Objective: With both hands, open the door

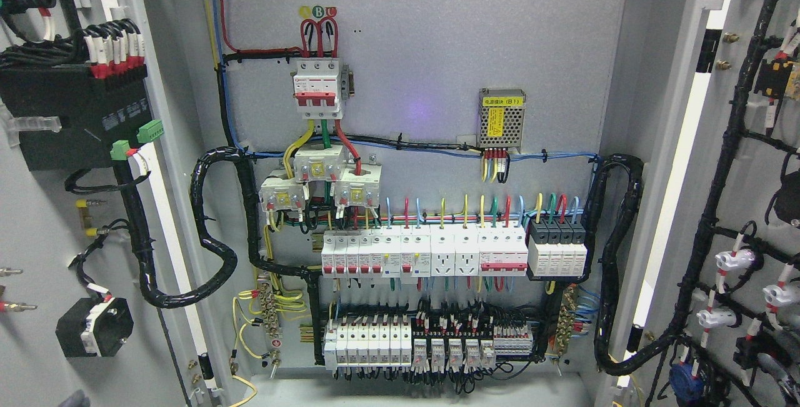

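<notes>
At far left and right, left door (37, 219), right door (756, 207), both swung open

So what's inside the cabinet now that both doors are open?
Inside the cabinet: a red-and-white main breaker up top, a small metal power supply, two rows of breakers and relays, and black cable bundles. The wiring covers whatever lies behind it.
</notes>
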`<state>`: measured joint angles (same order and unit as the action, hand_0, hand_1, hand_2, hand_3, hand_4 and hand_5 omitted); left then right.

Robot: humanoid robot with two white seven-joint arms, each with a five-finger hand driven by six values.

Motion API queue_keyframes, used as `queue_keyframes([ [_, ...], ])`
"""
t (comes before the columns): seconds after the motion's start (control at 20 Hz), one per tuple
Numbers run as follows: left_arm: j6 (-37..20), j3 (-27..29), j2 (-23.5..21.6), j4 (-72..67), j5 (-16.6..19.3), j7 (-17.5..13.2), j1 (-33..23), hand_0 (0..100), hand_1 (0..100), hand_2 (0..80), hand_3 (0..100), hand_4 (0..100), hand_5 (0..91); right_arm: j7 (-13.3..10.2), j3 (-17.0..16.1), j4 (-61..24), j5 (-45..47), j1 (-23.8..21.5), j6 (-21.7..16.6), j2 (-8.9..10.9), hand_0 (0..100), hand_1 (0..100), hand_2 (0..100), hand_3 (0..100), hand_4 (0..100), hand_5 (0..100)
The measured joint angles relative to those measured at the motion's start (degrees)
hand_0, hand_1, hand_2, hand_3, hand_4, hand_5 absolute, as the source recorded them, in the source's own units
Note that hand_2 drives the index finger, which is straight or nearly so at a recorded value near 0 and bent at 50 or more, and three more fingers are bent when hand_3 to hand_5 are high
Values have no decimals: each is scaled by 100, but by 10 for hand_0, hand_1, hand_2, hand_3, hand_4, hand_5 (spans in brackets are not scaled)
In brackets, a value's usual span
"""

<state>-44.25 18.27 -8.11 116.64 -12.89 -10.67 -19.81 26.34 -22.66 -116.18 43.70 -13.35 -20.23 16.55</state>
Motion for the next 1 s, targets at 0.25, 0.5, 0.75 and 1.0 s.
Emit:
queue_keyframes([
  [0.25,0,400,-126,-222,-295,-11,-19,120,556,0,0,0,0,3,-163,142,121,-12,1,14,101,129,0,0,0,0],
  [0.5,0,807,-350,-551,-698,-12,-23,120,556,0,0,0,0,80,-310,231,306,-71,-13,44,101,129,0,0,0,0],
  [0.75,0,1135,-664,-1032,-1060,-13,-1,120,556,0,0,0,0,477,-416,264,386,-186,-38,80,101,129,0,0,0,0],
  [1.0,-1,1387,-989,-1547,-1279,-15,84,120,556,0,0,0,0,618,-481,263,569,-293,-47,136,101,129,0,0,0,0],
])
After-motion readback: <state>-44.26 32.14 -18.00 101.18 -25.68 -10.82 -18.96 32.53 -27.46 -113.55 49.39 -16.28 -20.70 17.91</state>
